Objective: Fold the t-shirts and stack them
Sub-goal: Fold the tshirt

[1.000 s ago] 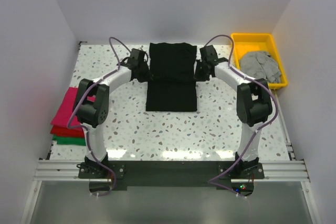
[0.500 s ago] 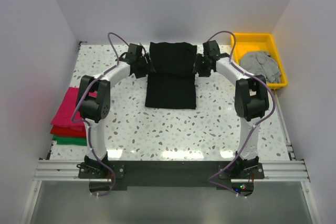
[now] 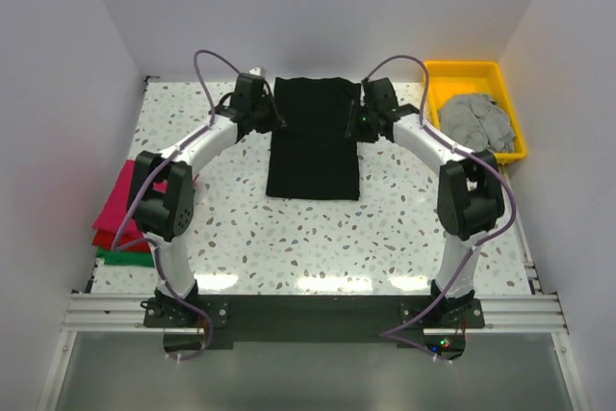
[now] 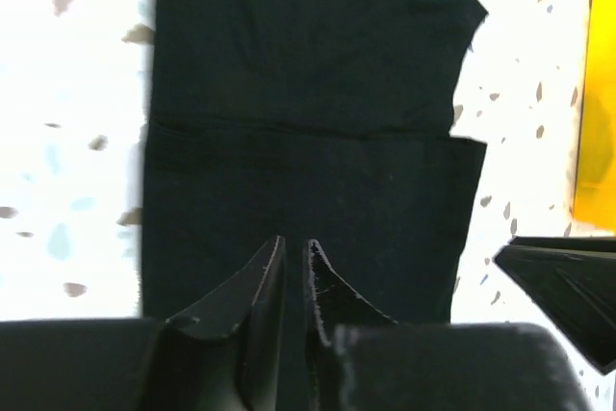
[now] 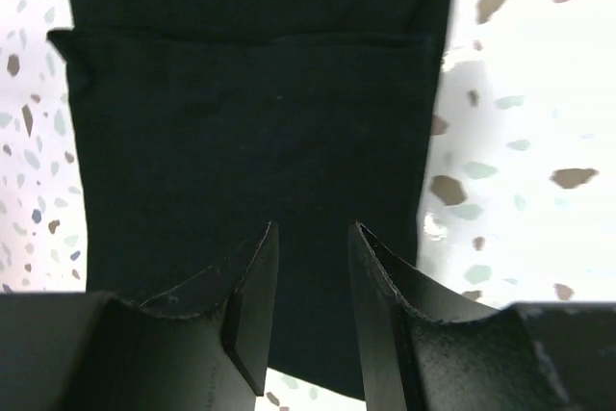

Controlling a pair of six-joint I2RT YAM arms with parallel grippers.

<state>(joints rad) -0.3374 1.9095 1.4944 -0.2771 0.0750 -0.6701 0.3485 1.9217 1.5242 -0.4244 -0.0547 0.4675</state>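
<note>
A black t-shirt (image 3: 311, 146) lies flat at the back middle of the table, its sides folded in to a long rectangle. My left gripper (image 3: 276, 121) hovers over its left edge. In the left wrist view the left gripper (image 4: 294, 241) shows only a thin slit between its tips, nothing in it, with the black t-shirt (image 4: 308, 93) below. My right gripper (image 3: 352, 126) is at the shirt's right edge. In the right wrist view the right gripper (image 5: 313, 226) stands open and empty over the black t-shirt (image 5: 250, 132). Folded magenta (image 3: 125, 192), red (image 3: 117, 241) and green (image 3: 119, 258) t-shirts are stacked at the left edge.
A yellow tray (image 3: 462, 68) at the back right holds a crumpled grey t-shirt (image 3: 478, 120). White walls close in the table on three sides. The arms' bases stand on a rail (image 3: 308, 313) at the near edge.
Both grippers have let go of the black t-shirt's edges and moved toward the back of the table. The left one opened wide, then narrowed again. The shirt now lies flatter.
</note>
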